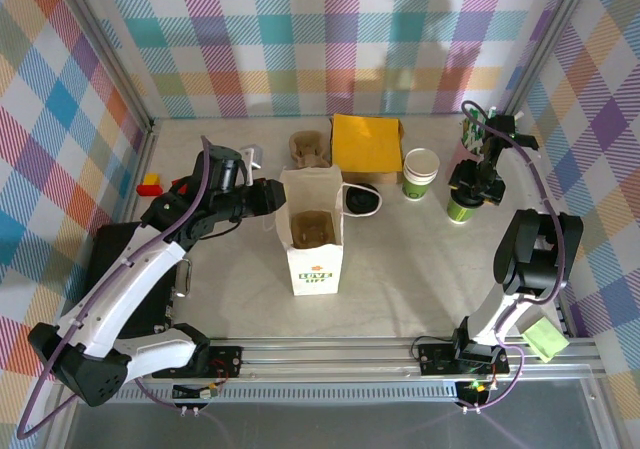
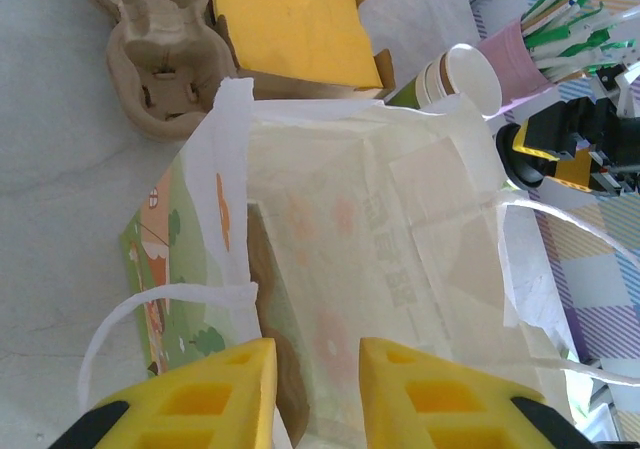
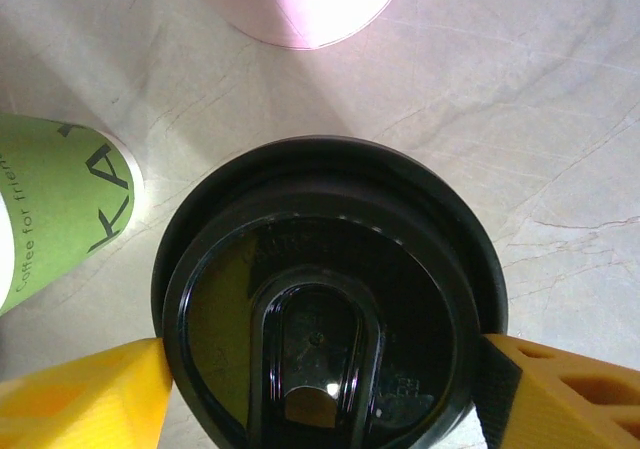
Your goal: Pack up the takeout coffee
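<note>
Well, nearest the arms the paper bag [image 1: 313,231] stands open in the middle of the table [image 1: 400,279]. The left gripper [image 2: 310,389] straddles its 9 o'clock wall, fingers a little apart; I cannot tell whether they pinch the paper. At 3 o'clock from the bag the coffee cup [image 1: 460,209] stands upright on the table with its black lid [image 3: 320,299] on — the right gripper [image 3: 320,389] presses its fingers [image 3: 80,399] against the lid's two sides. Beyond the bag, at 12 o'clock, lie a yellow box [image 1: 367,144] and a cup tray [image 1: 310,149].
</note>
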Controlling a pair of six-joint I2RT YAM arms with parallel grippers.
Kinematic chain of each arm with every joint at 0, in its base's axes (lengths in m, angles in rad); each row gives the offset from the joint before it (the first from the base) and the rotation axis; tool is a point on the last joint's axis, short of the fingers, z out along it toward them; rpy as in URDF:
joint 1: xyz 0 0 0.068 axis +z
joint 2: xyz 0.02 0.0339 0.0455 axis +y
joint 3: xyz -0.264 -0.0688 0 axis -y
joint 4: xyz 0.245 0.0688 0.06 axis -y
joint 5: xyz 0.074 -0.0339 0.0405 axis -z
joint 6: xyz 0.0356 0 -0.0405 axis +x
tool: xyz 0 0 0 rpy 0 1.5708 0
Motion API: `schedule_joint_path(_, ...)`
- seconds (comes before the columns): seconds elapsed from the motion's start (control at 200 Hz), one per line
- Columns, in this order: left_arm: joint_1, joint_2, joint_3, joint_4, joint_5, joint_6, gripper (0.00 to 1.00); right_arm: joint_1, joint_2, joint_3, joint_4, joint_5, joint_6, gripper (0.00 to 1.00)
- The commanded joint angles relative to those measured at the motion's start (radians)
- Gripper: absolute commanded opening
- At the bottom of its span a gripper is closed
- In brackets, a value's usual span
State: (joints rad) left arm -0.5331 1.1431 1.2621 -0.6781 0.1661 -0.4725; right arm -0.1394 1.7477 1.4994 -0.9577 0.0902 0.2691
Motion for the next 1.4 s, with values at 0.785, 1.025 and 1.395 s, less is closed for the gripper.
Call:
schedule_joint_path(0.785, 0.014, -0.016, 0.014, -0.015, -0.014, 0.025, 0.25, 0.057, 0.029, 0.027, -0.11, 0.002, -0.029, 0.68)
schedule_joint_path(1.025, 0.014, -0.018, 0.016, -0.023, -0.014, 0.024, 0.25, 0.14, -0.052, -0.05, -0.135, -0.02, -0.015, 0.68)
schedule_joint_path(1.395, 0.014, -0.03, 0.012, -0.032, -0.02, 0.024, 0.25, 0.388, -0.117, -0.112, -0.175, 0.029, 0.035, 0.69)
